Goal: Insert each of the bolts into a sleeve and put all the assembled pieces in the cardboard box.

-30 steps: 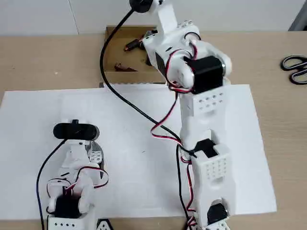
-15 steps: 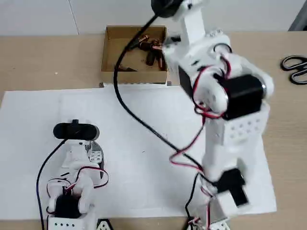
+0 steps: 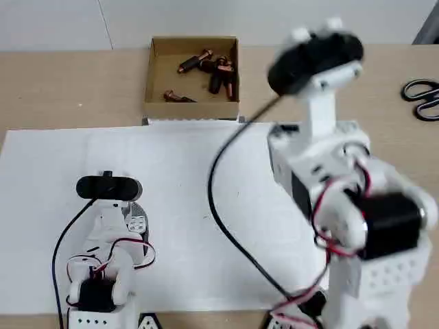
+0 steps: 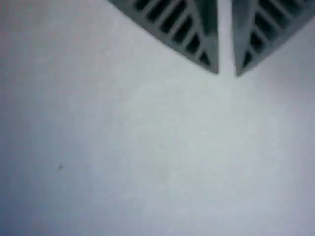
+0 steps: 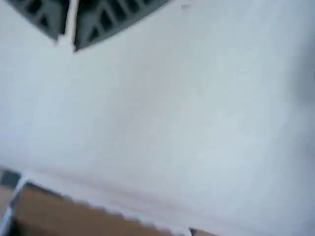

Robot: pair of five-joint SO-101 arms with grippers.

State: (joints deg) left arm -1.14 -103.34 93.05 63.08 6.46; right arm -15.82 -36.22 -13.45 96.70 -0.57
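1. Table (image 3: 68, 75): pale wood, bearing everything below.
2. Paper sheet (image 3: 192, 178): white, laid over the near part of the table; both my wrist cameras look down on it.
3. My right arm (image 3: 350, 205): raised over the right side of the sheet, apart from the box, with its black cable (image 3: 219, 199) looping across the paper.
4. My left arm (image 3: 106, 260): folded low at the near left corner of the sheet.
5. Cardboard box (image 3: 147, 75): open, on the table just beyond the sheet's far edge.
6. Scissors (image 3: 424, 96): at the far right edge, well apart from the work.
7. Right gripper (image 5: 66, 45): tips drawn together with a thin slit between them, nothing held.
8. Left gripper (image 4: 227, 73): likewise together and carrying nothing, close above the paper.
9. Assembled pieces (image 3: 218, 68): coppery bolts in sleeves; every one I can see lies inside the box, most toward its far right corner, one near the front wall.

Handling note: I judge the filling near done. The step is best finished by bringing my right arm down gently, keeping the cable off the box rim, and checking the paper hidden beneath my arms for strays.
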